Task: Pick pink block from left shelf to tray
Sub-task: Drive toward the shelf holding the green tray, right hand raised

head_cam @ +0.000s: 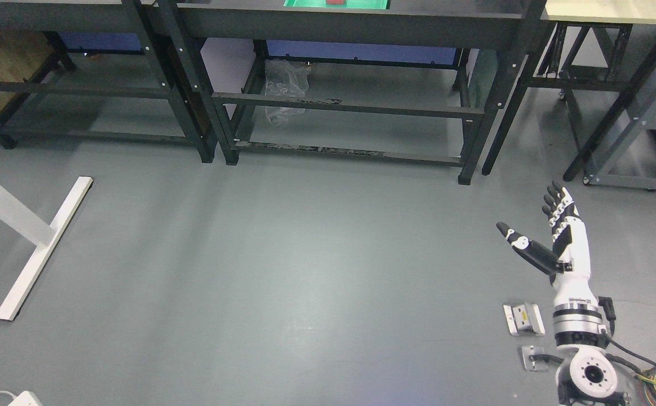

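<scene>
Green tray [336, 4] sat atop the centre shelf; a pink block was partly in view. Right hand [553, 237] hung low, fingers spread, empty: it should first approach the left shelf [68, 90]

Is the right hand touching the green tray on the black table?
Apart. The head view shows the right hand open, holding nothing, low at the right over bare grey floor, while the green tray sits on the black table at the top edge.
</scene>
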